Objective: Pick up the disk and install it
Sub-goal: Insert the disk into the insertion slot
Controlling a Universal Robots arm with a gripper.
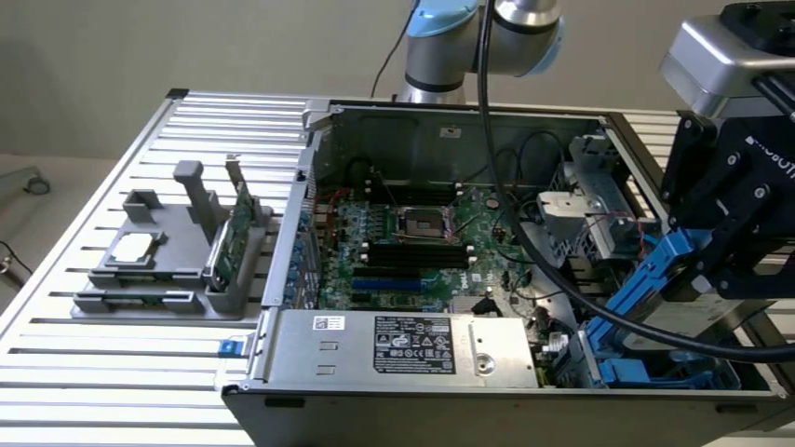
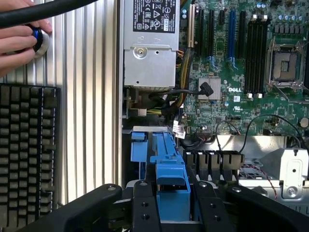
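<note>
Slatted metal table (image 1: 149,363), open computer case (image 1: 497,414). At four o'clock in the exterior view, the gripper (image 2: 173,208) seems clamped on the disk (image 1: 643,282), tilted above the bay (image 1: 677,380). I'd level it and square the rails.

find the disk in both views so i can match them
exterior view: the disk hangs tilted at the exterior view's right, over the blue drive bay.
wrist view: its blue rail sticks out of the gripper, next to the motherboard.
shared landmark: the power supply with its black-printed label.
</note>
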